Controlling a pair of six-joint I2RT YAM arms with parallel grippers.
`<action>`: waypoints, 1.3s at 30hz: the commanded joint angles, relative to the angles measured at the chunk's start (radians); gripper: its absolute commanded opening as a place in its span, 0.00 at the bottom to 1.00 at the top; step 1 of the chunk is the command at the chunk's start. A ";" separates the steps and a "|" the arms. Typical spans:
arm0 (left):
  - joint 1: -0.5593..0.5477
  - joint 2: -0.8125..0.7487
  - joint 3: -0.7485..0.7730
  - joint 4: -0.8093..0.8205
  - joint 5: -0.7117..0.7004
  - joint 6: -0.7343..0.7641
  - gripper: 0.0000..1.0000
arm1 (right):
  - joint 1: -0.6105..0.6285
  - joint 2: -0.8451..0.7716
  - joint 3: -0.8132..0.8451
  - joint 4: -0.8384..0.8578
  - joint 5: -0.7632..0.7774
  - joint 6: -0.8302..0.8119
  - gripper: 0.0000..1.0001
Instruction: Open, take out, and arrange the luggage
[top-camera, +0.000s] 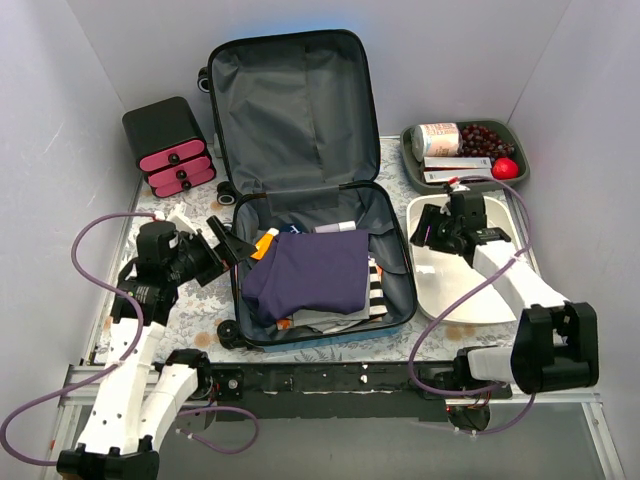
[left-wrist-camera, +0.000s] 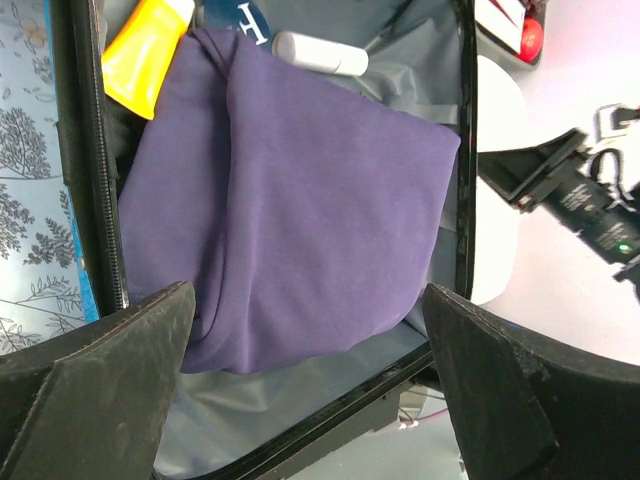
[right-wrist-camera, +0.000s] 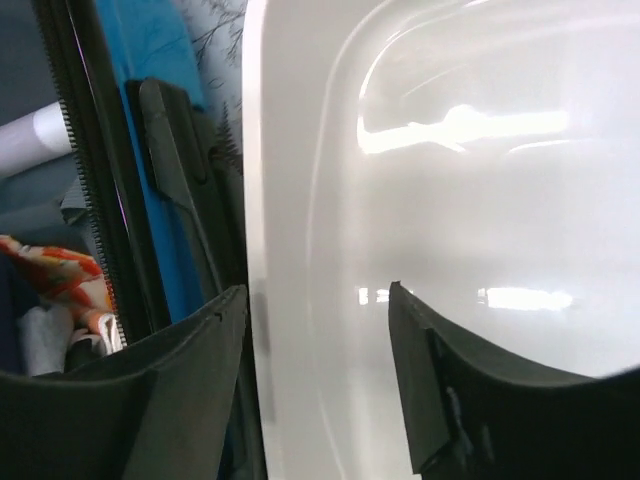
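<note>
Cloth with a grey leaf-and-flower print (top-camera: 200, 312) covers the surface. Nearest on it, at the left, the left hand (left-wrist-camera: 308, 295) hangs just beside the left rim of the luggage (top-camera: 295, 120). Its two black, rough-faced fingers are spread wide and released, with nothing between them.

The luggage is a bright-blue hard-shell suitcase with black zip trim and dark grey fabric lining. It lies open in the middle of the surface, with the packed half flat on the cloth and the lid standing up against the back wall.

A soft folded purple garment (top-camera: 310, 270) lies on top and hides most of the contents. Black-and-white striped fabric (top-camera: 377, 290) shows at its right edge. An orange plastic tube (top-camera: 265, 243) and a white cylindrical tube (top-camera: 335, 227) lie along its far edge.

Just right of the case sits a glossy white plastic tray with rounded corners (top-camera: 450, 295). The right hand (right-wrist-camera: 316, 290) is at the tray's left rim with its fingers apart, one on the case side and one over the basin (whether either touches the rim, I cannot tell). It grasps nothing.

Farther back on the left, beside the lid, stands a small black box with pink drawers (top-camera: 172, 145). At the back right, a dark rectangular tray (top-camera: 408, 160) holds a pale can on its side (top-camera: 436, 140), dark red grapes (top-camera: 485, 138) and a round red fruit (top-camera: 506, 168).
</note>
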 joint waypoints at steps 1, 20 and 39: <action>0.001 -0.003 -0.035 0.022 0.070 -0.019 0.98 | 0.007 -0.112 0.107 -0.128 0.280 0.002 0.72; -0.375 0.391 0.043 0.074 -0.375 -0.154 0.98 | 0.467 -0.262 0.029 -0.154 -0.072 0.126 0.85; -0.453 0.531 -0.004 0.276 -0.352 -0.217 0.34 | 0.481 -0.230 -0.040 -0.096 -0.107 0.125 0.85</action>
